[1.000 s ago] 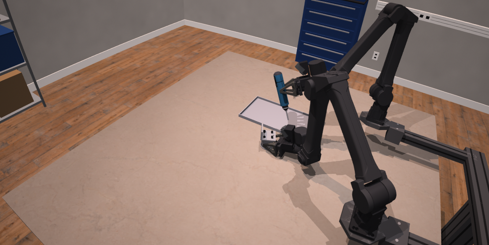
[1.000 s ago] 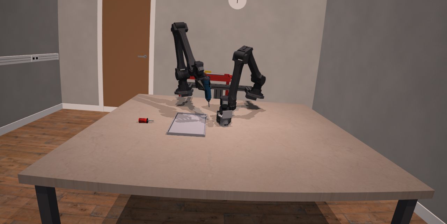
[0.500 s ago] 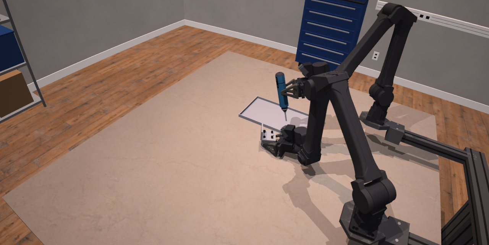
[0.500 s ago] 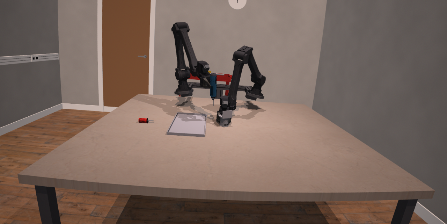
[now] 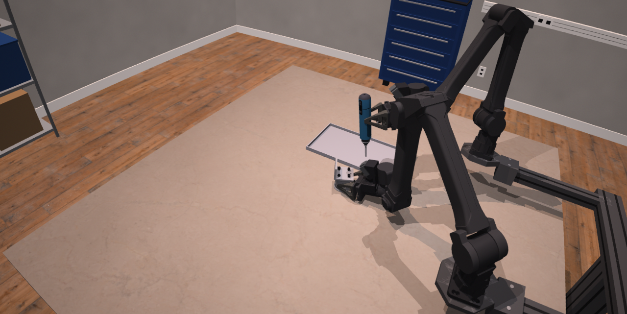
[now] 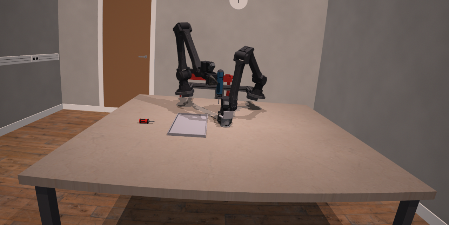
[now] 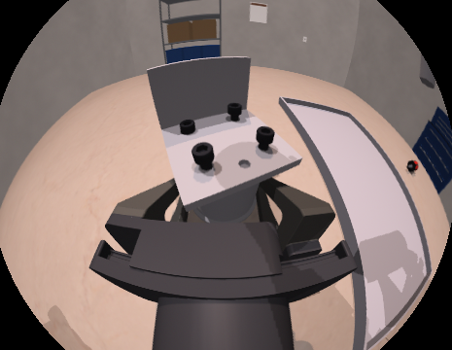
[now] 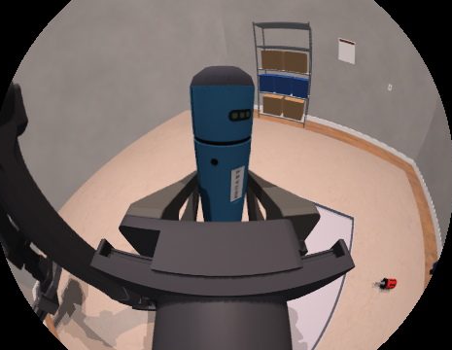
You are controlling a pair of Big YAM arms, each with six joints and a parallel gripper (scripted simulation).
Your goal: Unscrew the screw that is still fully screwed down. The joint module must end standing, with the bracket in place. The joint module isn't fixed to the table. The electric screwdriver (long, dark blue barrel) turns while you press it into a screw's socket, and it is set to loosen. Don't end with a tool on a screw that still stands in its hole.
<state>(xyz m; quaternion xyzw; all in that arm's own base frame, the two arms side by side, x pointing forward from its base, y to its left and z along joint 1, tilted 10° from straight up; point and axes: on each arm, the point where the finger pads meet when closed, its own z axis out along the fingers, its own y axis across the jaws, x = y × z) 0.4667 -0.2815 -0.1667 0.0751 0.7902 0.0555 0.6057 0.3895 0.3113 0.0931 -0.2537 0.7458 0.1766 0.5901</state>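
The joint module (image 6: pixel 225 123) (image 7: pixel 226 208) stands upright, with the bracket (image 5: pixel 343 172) (image 6: pixel 228 114) (image 7: pixel 201 92) on top. Of its screws, the back left one (image 7: pixel 187 126) sits lowest, its head near the plate; the back right (image 7: pixel 234 110), right (image 7: pixel 265 135) and front left (image 7: pixel 203 154) screws stand raised. One hole (image 7: pixel 244 163) is empty. My left gripper (image 5: pixel 347 181) (image 7: pixel 223 176) is shut on the module below the bracket. My right gripper (image 8: pixel 223 176) is shut on the electric screwdriver (image 5: pixel 364 125) (image 6: pixel 220 82) (image 8: pixel 223 117), which hangs nearly upright, bit down, above table height and clear of the screws.
A shallow tray (image 5: pixel 326 138) (image 6: pixel 188 126) (image 7: pixel 332 146) lies beside the module. A red screwdriver (image 6: pixel 143 120) (image 7: pixel 414 165) (image 8: pixel 391 283) lies beyond the tray. The left arm's upper links stand close to the right gripper.
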